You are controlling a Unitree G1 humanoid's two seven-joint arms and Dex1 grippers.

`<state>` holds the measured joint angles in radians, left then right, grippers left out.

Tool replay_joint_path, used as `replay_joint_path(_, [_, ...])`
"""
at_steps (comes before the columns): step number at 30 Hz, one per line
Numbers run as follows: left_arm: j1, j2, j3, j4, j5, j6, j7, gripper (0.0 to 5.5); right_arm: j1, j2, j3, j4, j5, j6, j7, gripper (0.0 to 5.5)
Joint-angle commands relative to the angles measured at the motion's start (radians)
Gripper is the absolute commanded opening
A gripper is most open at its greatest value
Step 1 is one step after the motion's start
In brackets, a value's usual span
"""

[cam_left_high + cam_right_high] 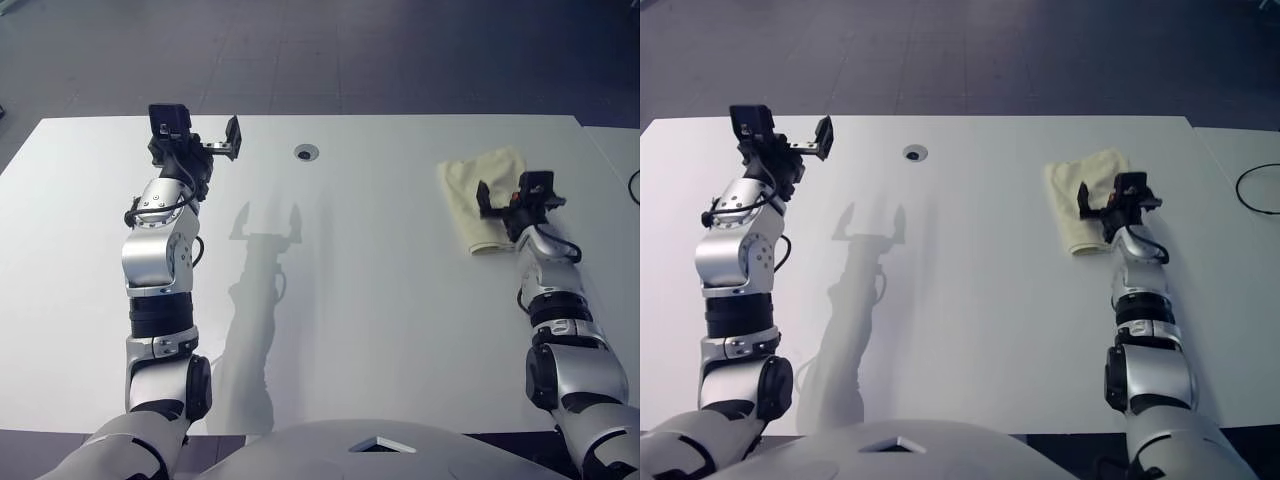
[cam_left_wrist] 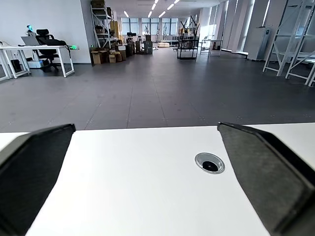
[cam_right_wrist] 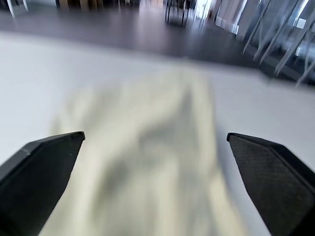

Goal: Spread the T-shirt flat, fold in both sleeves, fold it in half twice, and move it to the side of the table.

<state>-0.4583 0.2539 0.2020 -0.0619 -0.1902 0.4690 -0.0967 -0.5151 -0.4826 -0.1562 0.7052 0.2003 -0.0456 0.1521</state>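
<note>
From my station the pale yellow folded cotton T-shirt (image 1: 468, 178) lies as a compact rectangle in the upper right of the frame, on the white rectangular table (image 1: 380, 330) and close to its right-hand edge. I judge the folding done and the move to the side all but finished. The right gripper (image 1: 512, 196) sits over the bundle's near edge with its jaws spread wide and nothing between them (whether the tips brush the cloth I can't tell). The left gripper (image 1: 198, 138) hangs raised in the upper left of the frame, well apart from the shirt, jaws likewise wide and holding nothing. If I want the bundle nearer the edge, I'd close on every layer at that near hem and slide it low and flat, so that no fold peels open. If it is placed well enough, I'd lift the right arm straight up, keeping the fingers off the top layer so they don't drag it. The nearest thing to a container is the small round grey grommet hole (image 1: 307, 152) at upper centre of the tabletop. I can't make out anything in its dark opening.
</note>
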Motion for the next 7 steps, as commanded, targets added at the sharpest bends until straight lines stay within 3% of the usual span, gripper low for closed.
replay_joint_path(1, [0.069, -0.003, 0.011, -0.279, 0.037, 0.153, 0.098, 5.37, 0.187, 0.068, 0.008, -0.858, 0.121, 0.467, -0.158, 5.38])
replay_joint_path(7, [0.018, 0.048, -0.028, -0.325, 0.031, 0.338, 0.093, 5.37, 0.206, 0.125, 0.012, -0.943, 0.114, 0.620, -0.213, 5.38])
